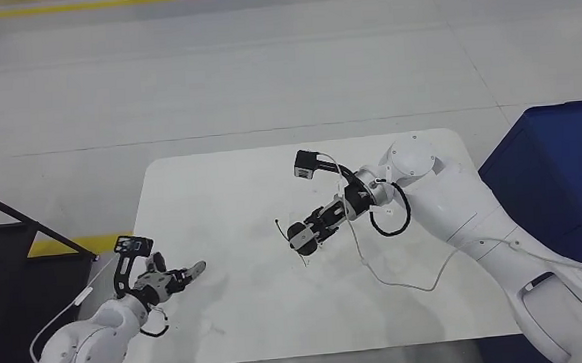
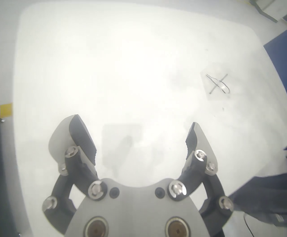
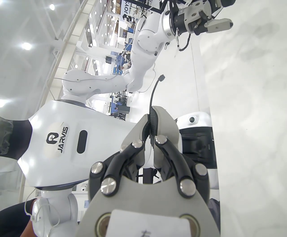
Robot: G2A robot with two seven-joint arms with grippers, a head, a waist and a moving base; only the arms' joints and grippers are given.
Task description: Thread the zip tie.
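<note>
My right gripper (image 1: 297,239) hangs over the middle of the white table (image 1: 222,196), shut on a black zip tie (image 1: 278,226). In the right wrist view the zip tie (image 3: 153,94) sticks out of the closed gripper (image 3: 151,113) in a slight curve, its square head (image 3: 161,77) at the free end. My left gripper (image 1: 182,275) sits low over the table's near left part, well apart from the tie. The left wrist view shows that gripper (image 2: 136,132) open with nothing between its fingers (image 2: 81,134). Two thin dark strips (image 2: 217,84) lie crossed on the table farther off.
A blue bin (image 1: 561,165) stands beside the table's right edge. A thin white cable (image 1: 407,280) from the right arm trails over the table surface. The left arm's gripper (image 3: 208,22) shows far off in the right wrist view.
</note>
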